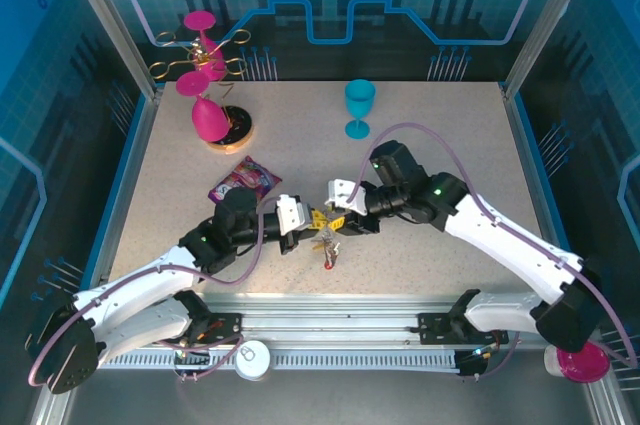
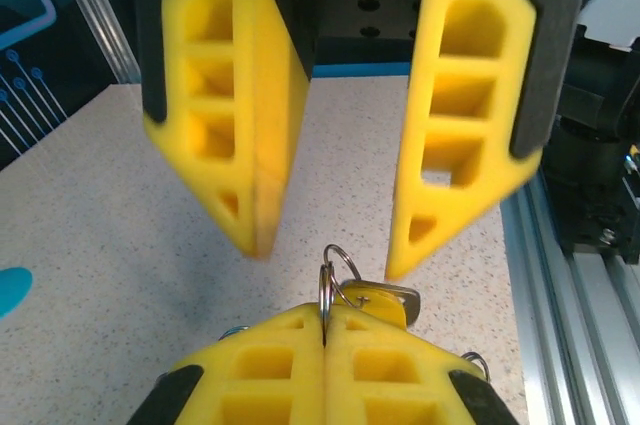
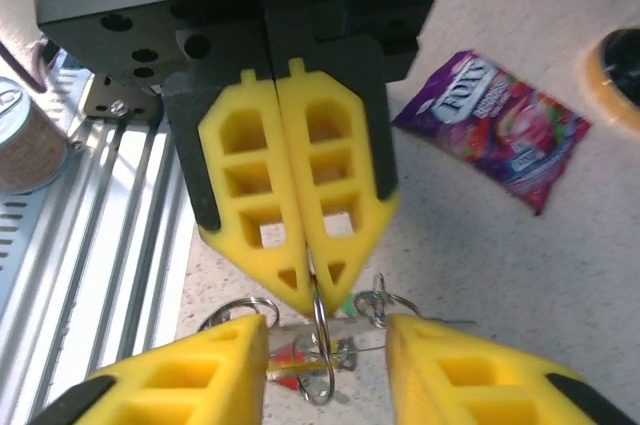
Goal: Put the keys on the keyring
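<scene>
Near rail, 7 o'clock: a white-lidded can (image 1: 253, 358) sits among the aluminium rails, off the speckled table (image 1: 450, 155).

Just nearer than the table's middle, the two grippers meet nose to nose. The left gripper (image 2: 323, 323) reaches in from 8 o'clock. Its yellow fingers are pressed together on the keyring (image 2: 323, 285), a thin silver wire loop standing edge-up out of the pinch. The right gripper (image 3: 325, 333) reaches in from 4 o'clock with its fingers spread wide, one on each side of the loop.

The keys (image 2: 392, 295), small and silver, are bunched against the ring beside a yellow piece. Whether they are threaded on it cannot be told. A red clip (image 1: 327, 265) shows at 6 o'clock of the bunch.

At 10 o'clock of the grippers lies a purple candy packet (image 1: 244, 181). Farther along that line is a black-and-tan disc (image 1: 238, 131), with a magenta goblet (image 1: 208, 119) at its 9 o'clock edge.

At 12 o'clock, near the far edge, a blue goblet (image 1: 359, 107) stands upright.
</scene>
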